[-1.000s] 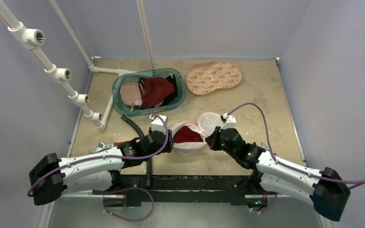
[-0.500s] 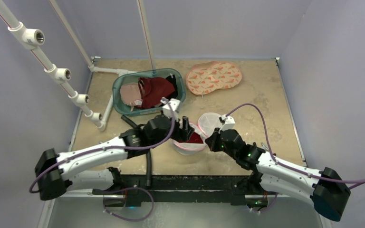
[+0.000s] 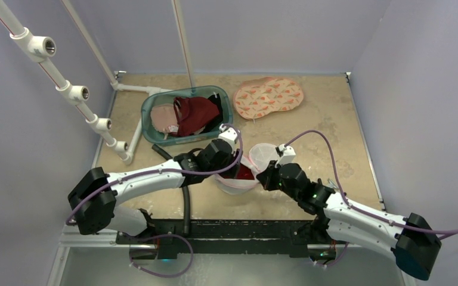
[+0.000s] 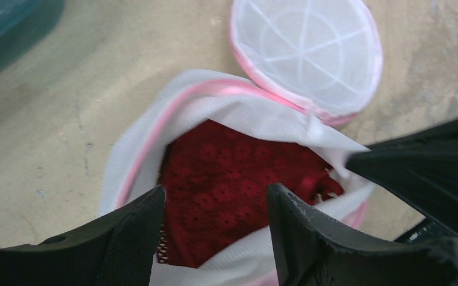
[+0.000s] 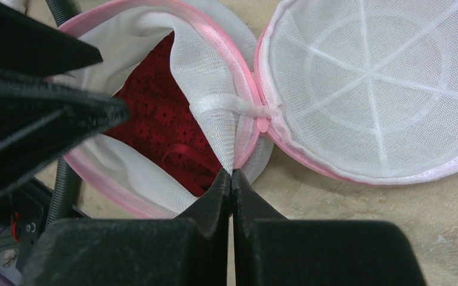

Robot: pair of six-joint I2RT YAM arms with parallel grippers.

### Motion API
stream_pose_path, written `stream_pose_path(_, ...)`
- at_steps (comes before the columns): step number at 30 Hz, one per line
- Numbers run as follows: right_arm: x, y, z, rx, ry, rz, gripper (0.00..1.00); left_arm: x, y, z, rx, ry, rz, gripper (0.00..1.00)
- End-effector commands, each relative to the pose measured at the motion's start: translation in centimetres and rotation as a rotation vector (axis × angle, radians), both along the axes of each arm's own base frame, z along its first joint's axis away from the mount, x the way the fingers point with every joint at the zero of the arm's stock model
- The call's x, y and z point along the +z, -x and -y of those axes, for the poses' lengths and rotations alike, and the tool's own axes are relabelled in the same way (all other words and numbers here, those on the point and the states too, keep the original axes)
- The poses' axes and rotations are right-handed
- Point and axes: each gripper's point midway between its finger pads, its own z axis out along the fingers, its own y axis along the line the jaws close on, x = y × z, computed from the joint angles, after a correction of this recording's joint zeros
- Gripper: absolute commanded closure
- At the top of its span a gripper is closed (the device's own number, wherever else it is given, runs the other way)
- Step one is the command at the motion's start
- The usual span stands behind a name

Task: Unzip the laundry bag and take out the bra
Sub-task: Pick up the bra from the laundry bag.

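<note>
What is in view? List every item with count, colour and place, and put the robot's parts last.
laundry bag: one, white mesh with pink trim, front centre of the table, unzipped
lid: one, white mesh, flipped open to the bag's right
bra: one, dark red, inside the bag
basket: one, teal, behind the bag to the left
clothes: maroon and pink pieces, in the basket
patterned pouch: one, peach with red print, far centre
pipe rack: one, white, left edge
hose: one, black, near the left arm
table: one, beige
left gripper: open, over the bra
right gripper: shut on the bag's mesh edge
</note>
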Motion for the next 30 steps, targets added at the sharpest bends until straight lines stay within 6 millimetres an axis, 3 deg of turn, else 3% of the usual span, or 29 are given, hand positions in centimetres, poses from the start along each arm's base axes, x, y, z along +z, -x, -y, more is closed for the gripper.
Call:
stream_pose_path(1,0.5,0.1,-0.4,0.027,-0.013,0.029,1.00,-0.3,-2.2,-1.4,0.029,0.025,-0.018,0.37)
stream_pose_path(10,0.9,0.1,-0.3,0.029,-0.034,0.050,1.00,-1.5,-2.2,-0.8,-0.070,0.074,-0.090,0.24)
stream_pose_path(16,0.8,0.2,-0.3,0.032,-0.035,0.048,1.00,-2.4,-1.8,-0.1,-0.097,0.089,-0.134,0.28)
stream_pose_path(24,0.9,0.3,-0.3,0.038,-0.044,0.052,1.00,-6.2,-1.5,-0.9,-0.057,0.000,-0.210,0.31)
stream_pose_path(30,1.0,0.4,-0.3,0.039,-0.049,0.053,1.00,-6.3,-1.5,-0.8,-0.063,0.011,-0.210,0.33)
